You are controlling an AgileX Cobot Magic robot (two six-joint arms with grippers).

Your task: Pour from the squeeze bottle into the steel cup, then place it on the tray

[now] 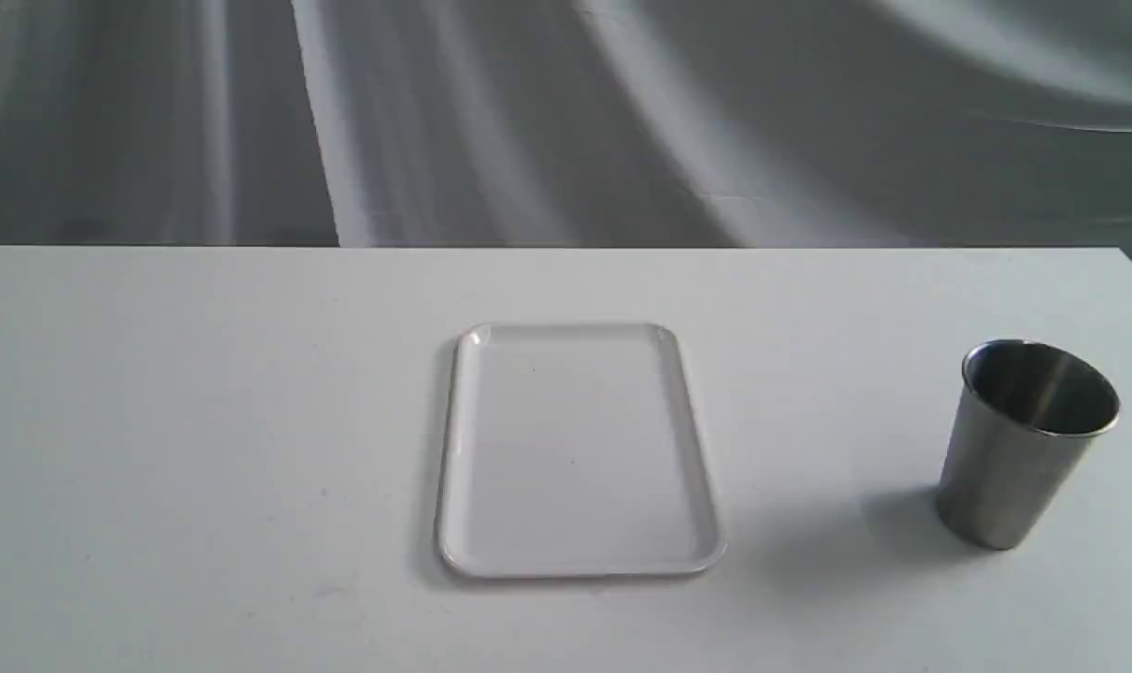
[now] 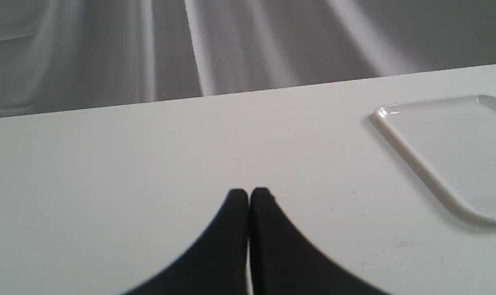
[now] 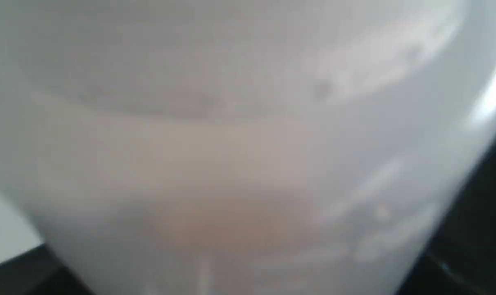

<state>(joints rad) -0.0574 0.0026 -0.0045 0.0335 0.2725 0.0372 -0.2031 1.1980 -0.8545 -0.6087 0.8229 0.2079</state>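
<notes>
**Steel cup unfilled, bottle out of the wide view**

Brushed metal marks the steel cup (image 1: 1019,458), upright on the white table (image 1: 201,421) far to the right, well apart from the bare tray (image 1: 575,449) at the centre. The squeeze bottle (image 3: 239,155) appears only in the right wrist view, where its blurred whitish wall fills the picture with an amber tinge low in it. The right end effector does not show clearly, so I cannot tell whether it pinches the bottle or only stands around it. The left end effector (image 2: 249,194) has its fingers pressed together over bare table, holding nothing, with the tray off to one side.

Pouring looks not yet begun. The risks from here:

- The nozzle and cap are hidden. If the cap is on, nothing flows.
- The soft wall may squirt if pinched too hard.
- The little liquid calls for a steep tilt, and a nozzle off the rim would spill on the table.
- The cup tapers to a narrow base and nothing steadies it, so a knock at its rim could tip it.
</notes>
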